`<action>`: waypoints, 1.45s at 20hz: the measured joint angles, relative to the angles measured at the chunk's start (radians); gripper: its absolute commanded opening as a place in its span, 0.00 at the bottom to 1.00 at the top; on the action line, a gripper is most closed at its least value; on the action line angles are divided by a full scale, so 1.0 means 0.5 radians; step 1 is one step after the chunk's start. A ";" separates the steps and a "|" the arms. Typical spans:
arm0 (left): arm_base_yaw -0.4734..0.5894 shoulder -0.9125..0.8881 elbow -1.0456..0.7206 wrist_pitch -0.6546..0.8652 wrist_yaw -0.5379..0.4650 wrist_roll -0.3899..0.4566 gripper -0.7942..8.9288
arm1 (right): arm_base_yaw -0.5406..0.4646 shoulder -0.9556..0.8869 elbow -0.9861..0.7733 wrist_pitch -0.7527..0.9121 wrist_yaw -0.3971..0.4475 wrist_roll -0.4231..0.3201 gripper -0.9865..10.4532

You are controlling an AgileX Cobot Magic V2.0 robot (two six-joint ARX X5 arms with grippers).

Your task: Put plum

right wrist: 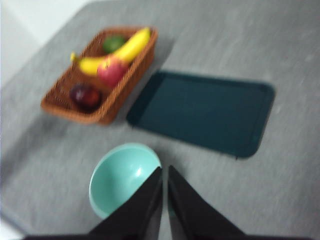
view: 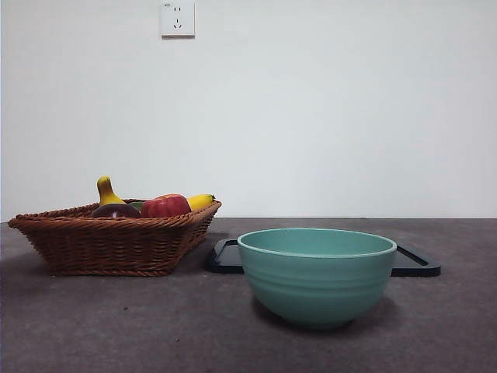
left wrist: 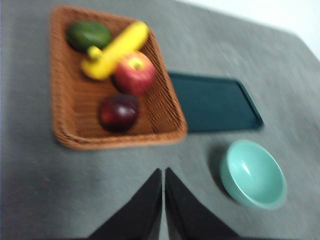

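My left gripper and right gripper hang closed and empty above the surface, the plum lying in the basket ahead of the left one, unreached.

A bare robot test bench in a lab-like room

A plain grey table stands against an empty white wall with a single power socket; on it sit only staged props: a wicker basket of fruit, a dark tray and a green bowl, with no household furnishings around them.
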 measured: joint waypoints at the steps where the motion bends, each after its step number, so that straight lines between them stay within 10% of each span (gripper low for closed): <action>1: -0.011 0.034 0.036 -0.048 0.024 0.044 0.09 | 0.001 0.041 0.034 -0.068 -0.025 -0.042 0.09; 9: -0.094 0.107 0.146 -0.340 0.037 0.295 0.09 | 0.137 0.126 0.085 -0.417 -0.063 -0.297 0.09; 15: -0.094 0.108 0.146 -0.338 0.037 0.307 0.53 | 0.158 0.126 0.085 -0.417 -0.062 -0.307 0.46; 29: -0.182 0.472 0.309 -0.047 -0.016 0.197 0.53 | 0.158 0.126 0.086 -0.409 -0.062 -0.293 0.46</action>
